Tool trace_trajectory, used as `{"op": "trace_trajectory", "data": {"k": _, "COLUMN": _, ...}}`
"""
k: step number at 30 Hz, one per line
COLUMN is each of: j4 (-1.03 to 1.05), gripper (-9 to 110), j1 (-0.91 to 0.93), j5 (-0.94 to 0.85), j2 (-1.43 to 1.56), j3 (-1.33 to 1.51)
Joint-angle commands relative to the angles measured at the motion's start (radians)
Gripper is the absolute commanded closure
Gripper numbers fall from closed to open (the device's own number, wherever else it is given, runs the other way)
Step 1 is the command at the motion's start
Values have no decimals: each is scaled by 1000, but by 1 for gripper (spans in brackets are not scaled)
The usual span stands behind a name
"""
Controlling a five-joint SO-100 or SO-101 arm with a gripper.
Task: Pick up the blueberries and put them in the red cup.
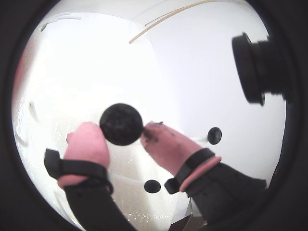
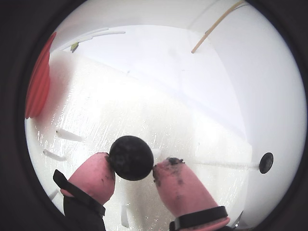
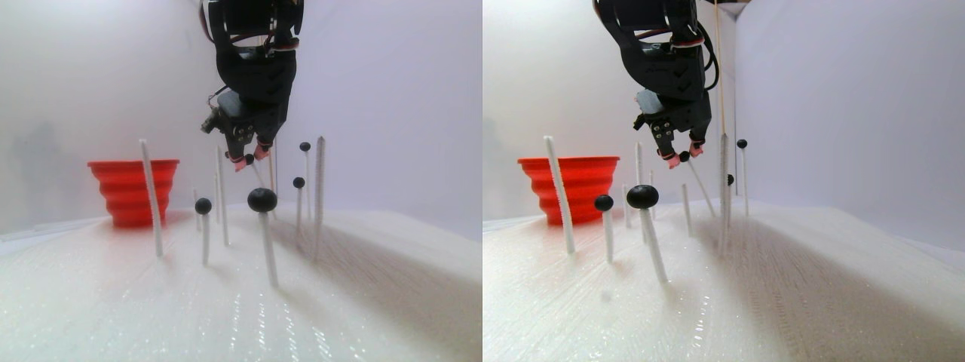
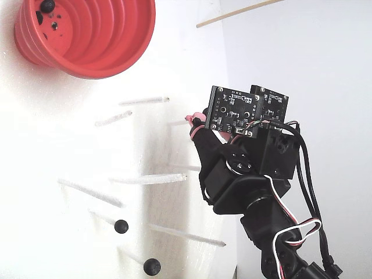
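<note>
red cup (image 3: pixel 134 190) left, blueberries (image 3: pixel 261 200) on sticks (image 3: pixel 151 197)

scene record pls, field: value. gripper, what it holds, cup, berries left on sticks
gripper: gripper raised above the foam, pink jaws closed on a ball
held: one blueberry, pinched between both jaws
red cup: red cup upright on the white foam base, apart from the gripper
cup contents: at least one dark ball inside
still on sticks: four in the stereo pair's left half, e.g. one on a white stick
bare sticks: several white sticks without a ball

Black arm (image 4: pixel 250 192), pink-tipped hand (image 2: pixel 132 166), two circuit boards (image 4: pixel 247 113), white, red, black cables (image 4: pixel 293 229)
</note>
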Motion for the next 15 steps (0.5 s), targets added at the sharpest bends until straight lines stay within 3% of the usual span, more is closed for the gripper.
{"op": "trace_trajectory", "data": {"k": 1, "j4": -37, "gripper": 87, "j1": -12, "j5": 14, "j2": 23, "j3": -84}}
{"op": "trace_trajectory", "data": {"k": 15, "j4": -41, "gripper": 88, "j1": -25, "j5": 29, "j2": 44, "j3": -67}}
